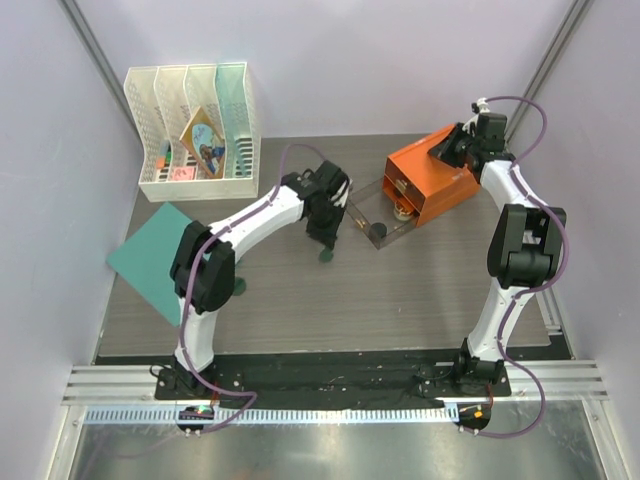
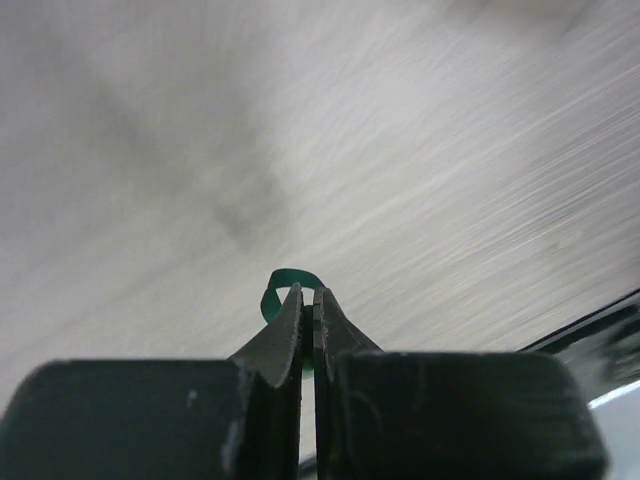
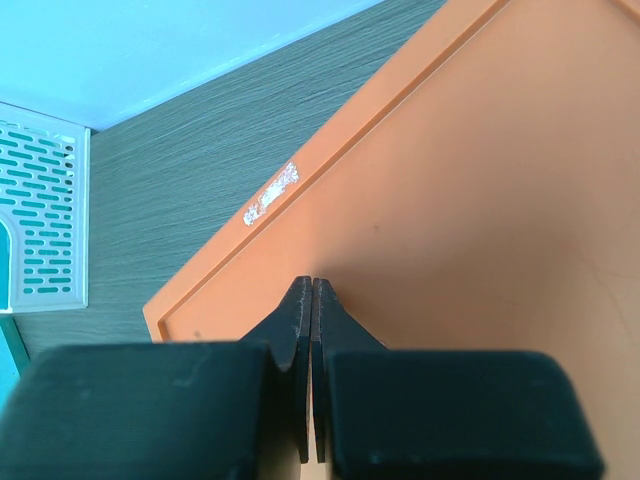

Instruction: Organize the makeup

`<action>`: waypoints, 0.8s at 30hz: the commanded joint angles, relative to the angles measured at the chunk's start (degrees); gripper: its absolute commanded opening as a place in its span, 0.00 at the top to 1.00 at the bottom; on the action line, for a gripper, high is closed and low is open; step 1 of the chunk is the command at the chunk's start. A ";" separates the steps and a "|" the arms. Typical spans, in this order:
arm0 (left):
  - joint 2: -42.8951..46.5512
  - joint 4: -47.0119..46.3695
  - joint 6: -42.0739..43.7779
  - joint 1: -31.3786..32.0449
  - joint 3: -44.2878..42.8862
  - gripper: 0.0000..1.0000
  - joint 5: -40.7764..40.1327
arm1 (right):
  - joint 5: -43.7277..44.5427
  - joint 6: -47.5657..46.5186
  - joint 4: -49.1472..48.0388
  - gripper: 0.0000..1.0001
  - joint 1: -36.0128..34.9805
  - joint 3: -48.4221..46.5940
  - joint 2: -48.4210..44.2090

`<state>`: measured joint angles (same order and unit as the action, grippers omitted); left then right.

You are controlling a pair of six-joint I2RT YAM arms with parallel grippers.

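Left claw [image 2: 310, 293] pinches dark-green disc [image 2: 290, 277], mostly hidden; right claw [image 3: 312, 284] closed, empty.

A: Upper left?
B: White slotted file rack [image 1: 190, 120], papers [image 1: 203, 140] inside.
A: Left side?
B: Teal flat sheet [image 1: 148, 262] at the grey wood-grain table [image 1: 400, 300] edge.
A: Upper right?
B: Orange drawer box [image 1: 440, 185], clear drawer [image 1: 368, 218] pulled out toward centre.

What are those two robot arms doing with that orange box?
They're tidying up. The left gripper has its jaws pinched on a small dark-green disc, held up above the table near the open clear drawer. The right gripper is shut with nothing in it, over the top of the orange box.
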<state>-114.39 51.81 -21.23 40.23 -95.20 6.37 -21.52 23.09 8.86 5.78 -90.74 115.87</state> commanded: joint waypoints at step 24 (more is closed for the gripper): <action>-26.15 -22.46 -21.13 0.03 -39.80 0.84 15.51 | 8.77 -3.67 24.62 0.99 -0.68 9.44 12.18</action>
<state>-139.96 32.71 -40.10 40.21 -132.16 20.18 -21.67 23.14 8.78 5.85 -90.65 115.90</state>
